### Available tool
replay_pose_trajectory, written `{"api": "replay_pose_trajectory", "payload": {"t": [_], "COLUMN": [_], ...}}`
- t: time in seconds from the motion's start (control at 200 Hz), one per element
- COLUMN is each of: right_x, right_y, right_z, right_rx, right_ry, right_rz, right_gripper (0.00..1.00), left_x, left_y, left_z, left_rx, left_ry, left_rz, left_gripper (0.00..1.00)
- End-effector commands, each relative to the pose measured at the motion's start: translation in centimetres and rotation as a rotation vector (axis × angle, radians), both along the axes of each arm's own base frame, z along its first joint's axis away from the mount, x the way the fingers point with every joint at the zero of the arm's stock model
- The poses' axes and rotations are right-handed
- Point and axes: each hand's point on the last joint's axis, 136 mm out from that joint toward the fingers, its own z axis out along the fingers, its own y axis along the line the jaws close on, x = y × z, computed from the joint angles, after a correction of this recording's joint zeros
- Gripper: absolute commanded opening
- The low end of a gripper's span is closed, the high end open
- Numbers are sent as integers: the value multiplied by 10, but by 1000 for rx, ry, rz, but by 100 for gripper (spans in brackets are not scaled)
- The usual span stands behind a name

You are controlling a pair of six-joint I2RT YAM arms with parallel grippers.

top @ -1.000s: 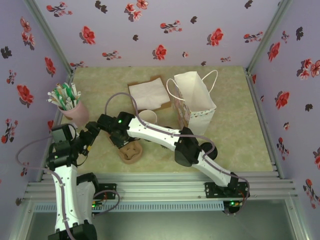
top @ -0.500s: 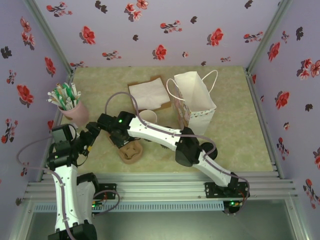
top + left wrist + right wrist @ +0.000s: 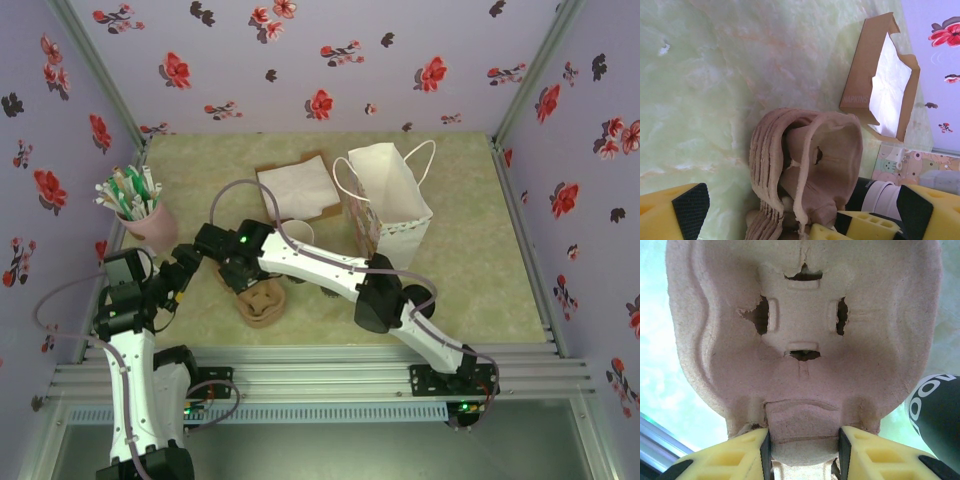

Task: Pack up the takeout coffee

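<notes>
My right gripper (image 3: pixel 801 450) is shut on the end tab of a brown pulp cup carrier (image 3: pixel 802 325), whose hollow upper side faces the right wrist camera. In the top view that carrier (image 3: pixel 262 300) lies under the right gripper (image 3: pixel 243 274), near the table's front left. The left wrist view shows it tipped up off a stack of like carriers (image 3: pixel 767 165). My left gripper (image 3: pixel 800 212) stands wide open beside that stack; in the top view it (image 3: pixel 190 268) sits just left of the right one. The takeout coffee stands behind the carriers.
The takeout coffee's lidless dark-sided paper cup (image 3: pixel 297 232) with a cream inside stands behind the carriers. An open white paper bag (image 3: pixel 395 200) stands to the right. A brown napkin box (image 3: pixel 298 188) lies at the back, and a pink holder of sticks (image 3: pixel 140 212) at the left.
The right arm's elbow has drifted slightly right. The gripper and its carrier stay almost where they were. The left arm has not moved.
</notes>
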Motion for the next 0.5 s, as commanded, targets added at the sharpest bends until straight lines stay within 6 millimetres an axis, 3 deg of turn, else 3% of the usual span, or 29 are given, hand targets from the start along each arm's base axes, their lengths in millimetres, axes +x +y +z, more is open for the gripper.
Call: {"api": "replay_pose_trajectory", "payload": {"t": [0.0,0.155,0.495], "right_x": [-1,-5,-16], "right_y": [-3,-3,-9], "right_z": [38,57,122], "right_rx": [61,103,258], "right_ry": [-42,-60,-99], "right_rz": [-13,-4,24], "right_gripper": [39,39,39], "left_x": [3,1,-12], "left_y": [1,4,13], "left_z": [16,37,124], "left_rx": [27,76,240], "left_ry": [-47,-74,-201], "left_rz": [-21,-31,-31], "left_gripper": [99,99,99]}}
